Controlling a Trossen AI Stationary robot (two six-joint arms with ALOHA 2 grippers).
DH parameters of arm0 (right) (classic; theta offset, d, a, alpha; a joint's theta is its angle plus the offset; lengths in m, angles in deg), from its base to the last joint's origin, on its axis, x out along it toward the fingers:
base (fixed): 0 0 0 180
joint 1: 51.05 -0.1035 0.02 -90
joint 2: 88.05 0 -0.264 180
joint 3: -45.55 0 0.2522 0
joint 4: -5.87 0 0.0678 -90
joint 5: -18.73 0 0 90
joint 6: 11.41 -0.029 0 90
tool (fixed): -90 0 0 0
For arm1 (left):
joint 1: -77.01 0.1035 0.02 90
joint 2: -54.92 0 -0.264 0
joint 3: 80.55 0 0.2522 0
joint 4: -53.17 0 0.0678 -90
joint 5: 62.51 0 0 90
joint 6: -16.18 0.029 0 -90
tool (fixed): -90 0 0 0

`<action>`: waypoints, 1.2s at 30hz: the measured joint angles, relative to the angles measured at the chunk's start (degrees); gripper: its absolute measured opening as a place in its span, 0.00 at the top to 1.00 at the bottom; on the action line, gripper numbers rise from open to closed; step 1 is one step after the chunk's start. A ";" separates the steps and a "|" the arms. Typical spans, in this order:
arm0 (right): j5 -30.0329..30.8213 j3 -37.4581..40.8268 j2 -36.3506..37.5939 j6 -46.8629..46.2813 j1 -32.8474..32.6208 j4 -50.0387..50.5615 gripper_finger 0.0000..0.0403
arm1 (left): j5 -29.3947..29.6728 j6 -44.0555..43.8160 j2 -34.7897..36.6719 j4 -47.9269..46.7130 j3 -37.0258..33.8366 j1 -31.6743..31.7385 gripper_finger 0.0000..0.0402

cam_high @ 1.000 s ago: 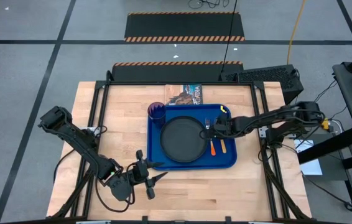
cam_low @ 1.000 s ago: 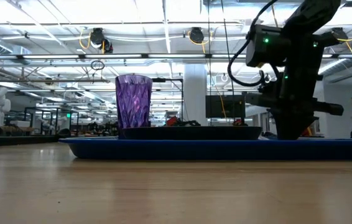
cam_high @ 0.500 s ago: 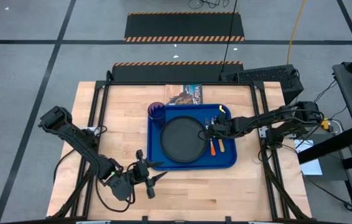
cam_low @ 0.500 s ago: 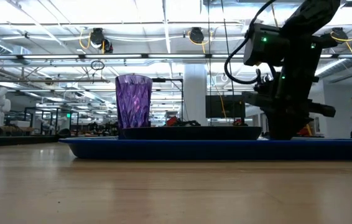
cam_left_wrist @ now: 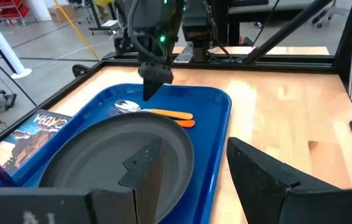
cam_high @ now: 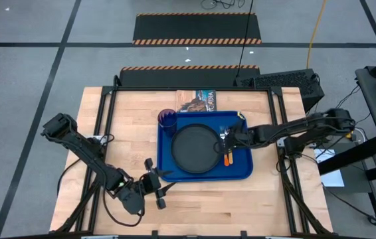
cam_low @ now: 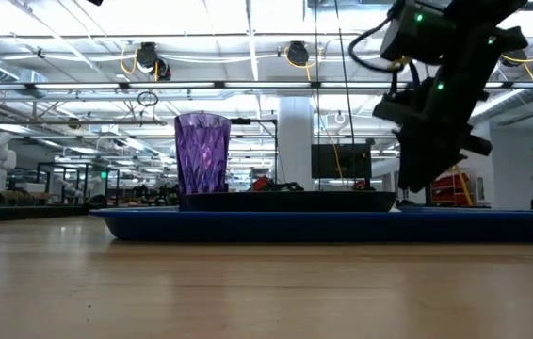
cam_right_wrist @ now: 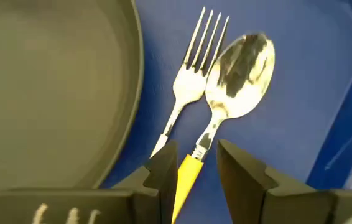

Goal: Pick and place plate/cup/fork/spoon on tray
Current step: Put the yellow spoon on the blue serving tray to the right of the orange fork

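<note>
1. The tray (cam_high: 244, 174) sits near the middle of the wooden table (cam_high: 128, 133), loaded with the plate and both pieces of cutlery, with the cup at its far-left corner.
2. Nearest the front edge, the left gripper (cam_high: 159, 190) hangs well above bare wood just short of the tray's front-left corner, its fingers (cam_left_wrist: 260, 171) spread wide around nothing.
3. Next in, the plate (cam_high: 197, 147) lies flat on the tray's left part, dark and round, rim up.
4. Just beside the plate's right edge lie the fork (cam_right_wrist: 188, 84) and the spoon (cam_right_wrist: 238, 71), side by side and touching along the necks, heads pointing to the far side, orange handles toward the front.
5. The right gripper (cam_high: 231, 137) hovers over those two, lifted clear of the tray floor in the low view; its fingers (cam_right_wrist: 244, 168) stand a narrow gap apart with the spoon's handle seen between them, gripping nothing.
6. Farther back, the cup (cam_low: 201, 155) stands upright at the tray's far-left corner; it is on the tray itself.
7. Beyond the tray's far edge, a booklet (cam_high: 197, 100) lies flat on the wood.
</note>
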 joint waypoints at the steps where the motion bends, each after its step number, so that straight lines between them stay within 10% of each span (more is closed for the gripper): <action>1: 0.08 -0.02 0.79 0.83 0.00 0.61 0.74 | 0.02 0.03 0.01 0.01 0.00 0.16 0.55; 36: 1.20 6.45 -5.23 -3.76 -0.24 -9.40 0.75 | 0.00 -0.93 0.25 0.58 0.00 2.42 0.55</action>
